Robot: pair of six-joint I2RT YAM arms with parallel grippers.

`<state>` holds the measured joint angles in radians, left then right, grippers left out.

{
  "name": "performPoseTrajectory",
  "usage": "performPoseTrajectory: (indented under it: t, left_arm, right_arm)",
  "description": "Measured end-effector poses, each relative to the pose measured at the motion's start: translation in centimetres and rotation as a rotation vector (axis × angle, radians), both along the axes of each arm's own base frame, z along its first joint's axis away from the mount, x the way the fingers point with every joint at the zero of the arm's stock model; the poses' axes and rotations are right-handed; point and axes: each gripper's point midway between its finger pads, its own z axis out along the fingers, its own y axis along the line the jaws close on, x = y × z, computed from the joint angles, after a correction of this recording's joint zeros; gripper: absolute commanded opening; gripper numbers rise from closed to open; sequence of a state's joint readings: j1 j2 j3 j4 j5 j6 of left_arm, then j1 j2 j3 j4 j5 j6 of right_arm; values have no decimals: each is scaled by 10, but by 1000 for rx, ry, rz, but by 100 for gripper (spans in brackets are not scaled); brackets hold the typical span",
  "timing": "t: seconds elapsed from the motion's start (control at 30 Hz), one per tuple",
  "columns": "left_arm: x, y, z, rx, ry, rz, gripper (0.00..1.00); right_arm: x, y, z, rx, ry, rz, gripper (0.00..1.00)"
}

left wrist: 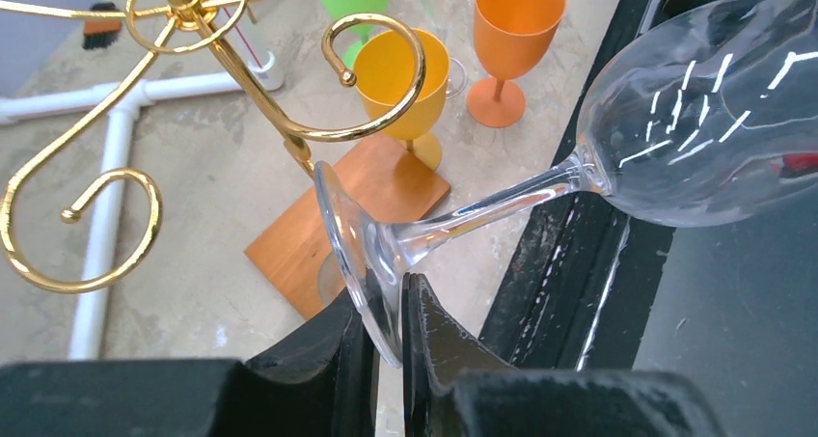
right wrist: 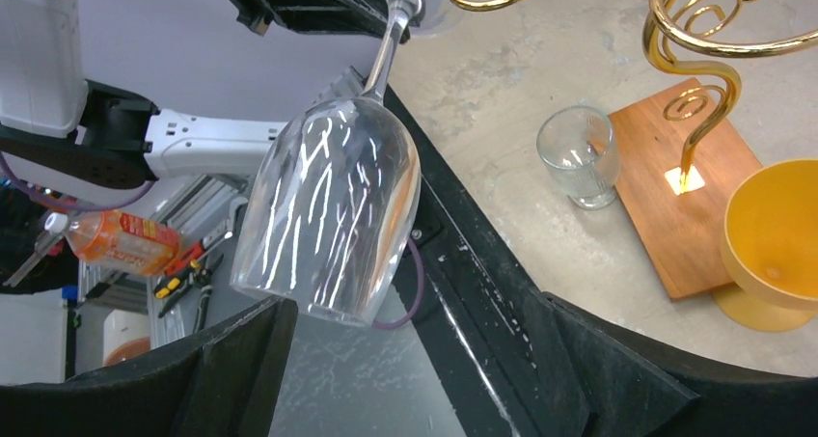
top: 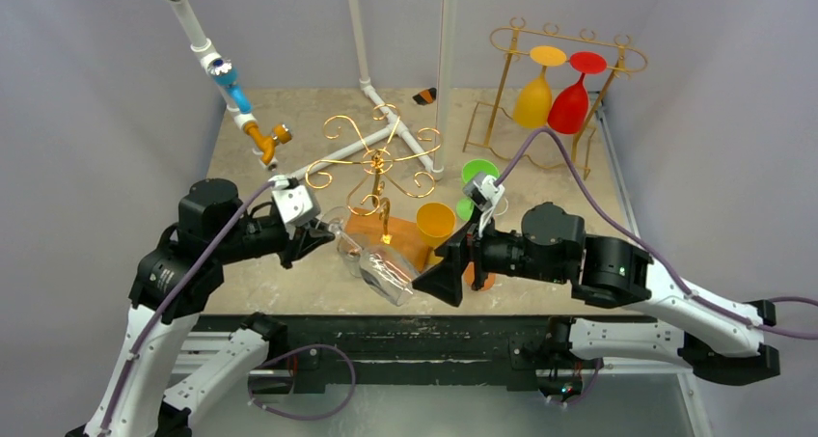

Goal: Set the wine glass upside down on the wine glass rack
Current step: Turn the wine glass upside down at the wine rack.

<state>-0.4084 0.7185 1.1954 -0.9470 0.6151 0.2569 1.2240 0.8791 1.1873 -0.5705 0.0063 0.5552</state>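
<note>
A clear wine glass (top: 386, 275) is held tilted in the air near the table's front edge, bowl (right wrist: 328, 215) toward the right arm and foot (left wrist: 352, 244) toward the left. My left gripper (left wrist: 386, 297) is shut on the rim of that foot (top: 323, 234). The right gripper (right wrist: 415, 307) is open, fingers spread wide either side of the bowl's mouth without touching it (top: 434, 283). A gold scroll-armed rack (top: 381, 157) on a wooden base (left wrist: 367, 205) stands just beyond the glass. A second gold rack (top: 569, 51) at the back right holds a yellow and a red glass upside down.
A yellow glass (top: 435, 223), an orange glass (left wrist: 516, 32) and a green glass (top: 479, 172) stand by the wooden base. A small clear tumbler (right wrist: 579, 157) sits next to it. White pipes (top: 367, 138) cross the table behind. The black table frame (left wrist: 579, 254) runs under the glass.
</note>
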Motion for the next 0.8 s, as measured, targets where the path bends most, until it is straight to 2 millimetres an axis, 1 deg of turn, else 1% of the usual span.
performPoseTrajectory:
  t: [0.13, 0.23, 0.3, 0.4, 0.47, 0.57, 0.63, 0.73, 0.8]
  left_arm:
    - [-1, 7, 12, 58, -97, -31, 0]
    - [-7, 13, 7, 129, -142, -71, 0]
    - [-7, 19, 3, 172, -165, -77, 0]
    - [-4, 25, 6, 218, -215, -76, 0]
    - [-4, 28, 12, 235, -256, -79, 0]
    - [-4, 31, 25, 252, -329, -88, 0]
    - [-3, 33, 34, 263, -382, -91, 0]
    - [-1, 38, 49, 284, -462, -84, 0]
    - [1, 43, 60, 304, -522, -75, 0]
  right_arm:
    - [-1, -8, 12, -18, -9, -1, 99]
    - [0, -9, 21, -7, -16, -6, 99]
    - [0, -10, 23, -6, -18, -5, 99]
    - [3, -3, 22, -23, -21, -2, 99]
    - [6, 6, 22, -30, -25, 6, 99]
    - [6, 29, 18, -31, -17, 50, 99]
    - [5, 49, 9, -33, 2, 93, 99]
    - [0, 70, -3, -24, 37, 153, 99]
    - [-3, 80, -6, -7, 50, 178, 99]
